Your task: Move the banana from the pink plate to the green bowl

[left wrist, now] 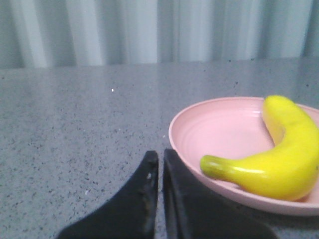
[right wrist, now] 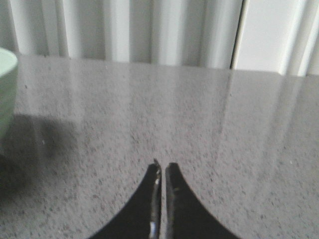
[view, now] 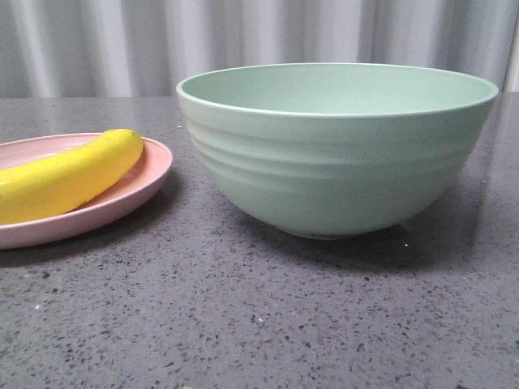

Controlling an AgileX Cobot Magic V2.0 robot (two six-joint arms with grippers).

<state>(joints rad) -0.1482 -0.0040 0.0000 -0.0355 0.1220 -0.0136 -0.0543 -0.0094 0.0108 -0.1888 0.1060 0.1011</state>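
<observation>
Left tool [left wrist: 160,164] pinched empty beside glossy yellow banana [left wrist: 279,159] on pink plate [left wrist: 219,129].

A bright yellow banana [view: 69,174], greenish toward its stem end, lies on a pale pink plate [view: 142,185]. The bowl [view: 336,154] is pale mint green with faint horizontal ridges. The table [view: 259,316] is grey with dark speckles. Both grippers, left gripper [left wrist: 160,172] and right gripper [right wrist: 163,181], are black.

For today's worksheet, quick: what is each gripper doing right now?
Left gripper: closed, holding nothing, beside the pink plate with the banana.
Right gripper: closed, holding nothing, over the table.
</observation>
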